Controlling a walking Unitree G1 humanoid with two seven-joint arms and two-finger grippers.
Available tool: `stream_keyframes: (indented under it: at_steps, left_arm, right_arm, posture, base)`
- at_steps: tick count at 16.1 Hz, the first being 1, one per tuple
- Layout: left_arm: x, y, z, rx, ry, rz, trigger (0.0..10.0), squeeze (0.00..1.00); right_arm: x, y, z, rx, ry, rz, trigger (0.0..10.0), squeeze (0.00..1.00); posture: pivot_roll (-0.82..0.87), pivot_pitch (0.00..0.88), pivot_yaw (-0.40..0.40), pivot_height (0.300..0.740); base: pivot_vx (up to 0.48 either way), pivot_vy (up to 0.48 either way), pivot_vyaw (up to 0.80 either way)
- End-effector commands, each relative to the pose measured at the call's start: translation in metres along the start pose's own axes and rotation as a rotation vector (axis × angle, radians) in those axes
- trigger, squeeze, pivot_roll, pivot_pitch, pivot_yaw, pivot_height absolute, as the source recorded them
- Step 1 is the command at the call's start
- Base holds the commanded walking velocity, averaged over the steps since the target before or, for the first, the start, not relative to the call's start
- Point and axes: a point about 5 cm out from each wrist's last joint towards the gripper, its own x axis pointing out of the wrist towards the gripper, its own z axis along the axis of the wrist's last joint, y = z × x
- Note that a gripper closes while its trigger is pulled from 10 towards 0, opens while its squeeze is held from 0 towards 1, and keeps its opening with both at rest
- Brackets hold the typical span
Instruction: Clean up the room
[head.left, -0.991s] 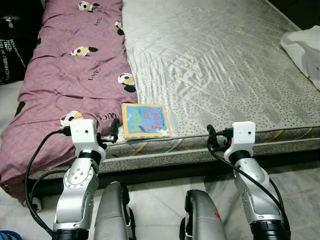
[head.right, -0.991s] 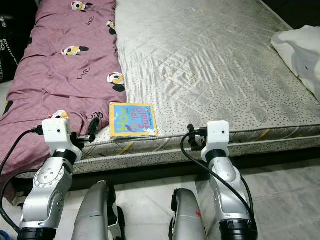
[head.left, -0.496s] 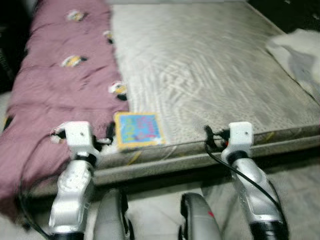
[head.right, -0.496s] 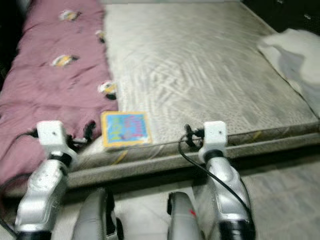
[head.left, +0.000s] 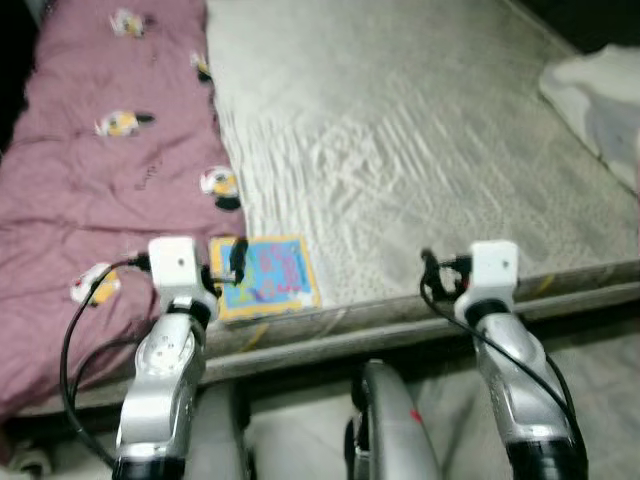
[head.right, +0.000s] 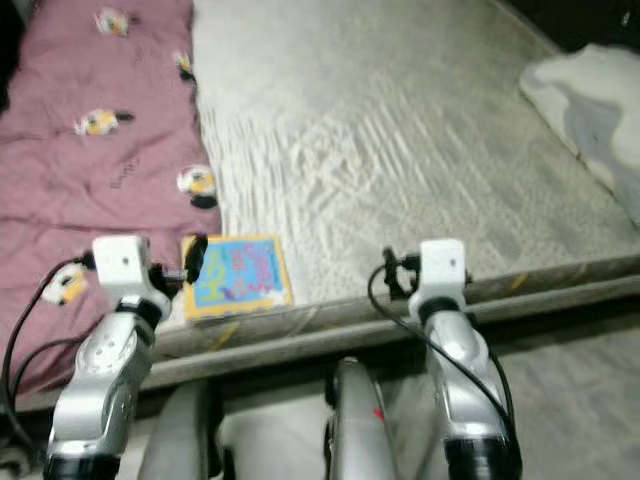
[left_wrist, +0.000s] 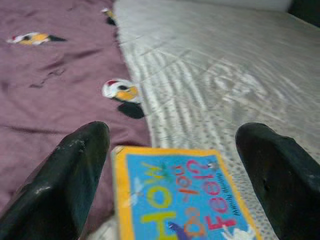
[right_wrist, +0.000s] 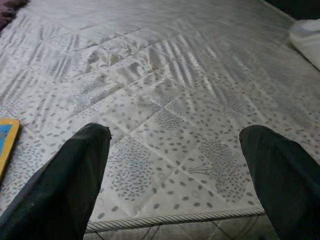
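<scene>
left gripper (left_wrist: 172, 175) fingers spread wide over flat blue yellow-edged picture book (head.left: 262, 275) near grey quilted mattress (head.left: 420, 140) edge beside maroon blanket (head.left: 100, 150), right gripper (right_wrist: 175, 175) wide too.

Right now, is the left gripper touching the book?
Apart. In the left wrist view the left gripper is open, its fingers out to either side of the book, which lies on the mattress.
</scene>
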Motion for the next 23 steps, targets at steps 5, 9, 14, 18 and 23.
stream_keyframes:
  at_steps: [5, 9, 14, 18, 23]
  left_arm:
    - [-0.006, 0.020, -0.011, -0.006, 0.080, 0.120, 10.0, 0.00]
    - [-0.009, 0.033, -0.015, -0.018, 0.129, 0.187, 10.0, 0.00]
    - [-0.005, 0.056, -0.020, -0.032, 0.139, 0.294, 10.0, 0.00]
    - [-0.002, 0.058, -0.028, -0.044, 0.128, 0.339, 10.0, 0.00]
    - [0.018, 0.065, -0.028, -0.041, 0.101, 0.361, 10.0, 0.00]
  right_arm:
    - [-0.003, 0.000, -0.003, 0.002, 0.014, 0.019, 10.0, 0.00]
    - [-0.006, -0.013, -0.006, -0.021, 0.037, 0.000, 10.0, 0.00]
    - [-0.022, -0.019, -0.005, -0.038, 0.070, 0.015, 10.0, 0.00]
    - [-0.026, -0.030, -0.004, -0.089, 0.098, 0.033, 10.0, 0.00]
    - [-0.020, -0.025, 0.005, -0.105, 0.091, 0.076, 10.0, 0.00]
  posture:
    - [-0.03, 0.137, -0.043, 0.550]
    - [-0.02, 0.187, -0.058, 0.550]
    - [-0.08, 0.220, -0.111, 0.550]
    - [-0.10, 0.214, -0.157, 0.550]
    - [-0.11, 0.200, -0.200, 0.550]
  base:
    - [0.000, 0.000, 0.00]
    - [0.000, 0.000, 0.00]
    - [0.000, 0.000, 0.00]
    - [0.000, 0.000, 0.00]
    - [0.000, 0.000, 0.00]
